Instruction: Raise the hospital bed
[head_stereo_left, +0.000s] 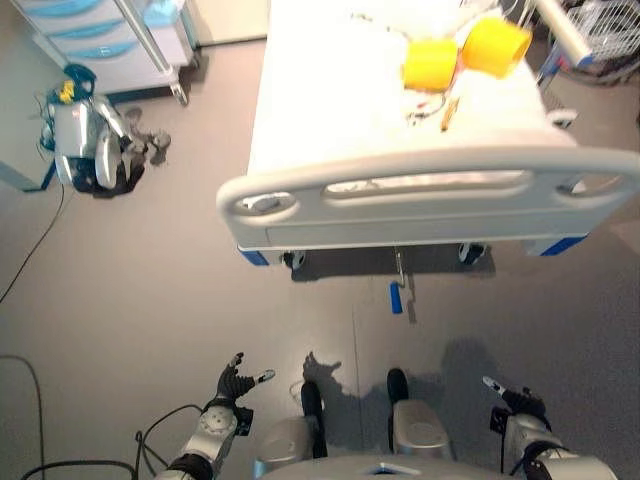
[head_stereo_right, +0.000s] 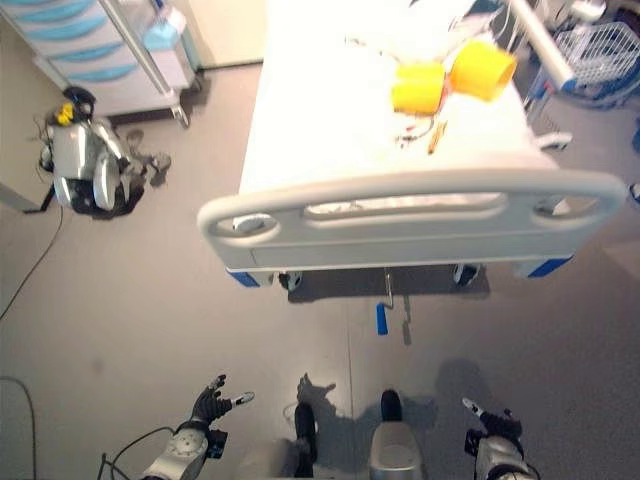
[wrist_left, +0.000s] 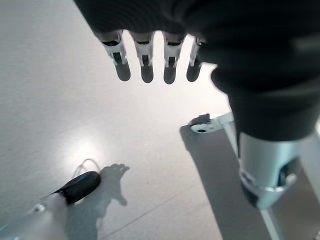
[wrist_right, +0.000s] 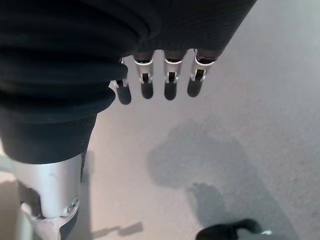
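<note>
The hospital bed (head_stereo_left: 330, 120) stood ahead of the robot on the grey floor (head_stereo_left: 150, 290), its white footboard (head_stereo_left: 420, 200) nearest and running across the view; under the footboard's middle a thin metal crank (head_stereo_left: 400, 270) hung down, ending in a blue handle (head_stereo_left: 396, 298) just above the floor. The left robot hand (head_stereo_left: 232, 385) hovered low and well short of the bed, left of the crank, fingers straight and spread, holding nothing; the right robot hand (head_stereo_left: 515, 402) hung likewise at the lower right, fingers straight and empty, also well apart from the crank. No writing could be read anywhere. The bed was white, with a pale mattress, blue corner bumpers and small castors; two yellow rolls (head_stereo_left: 465, 55) lay on the mattress beyond the footboard, touching each other. A small grey robot (head_stereo_left: 90, 140) sat slumped on the floor to the left, beside a cart with blue drawers (head_stereo_left: 110, 40).
</note>
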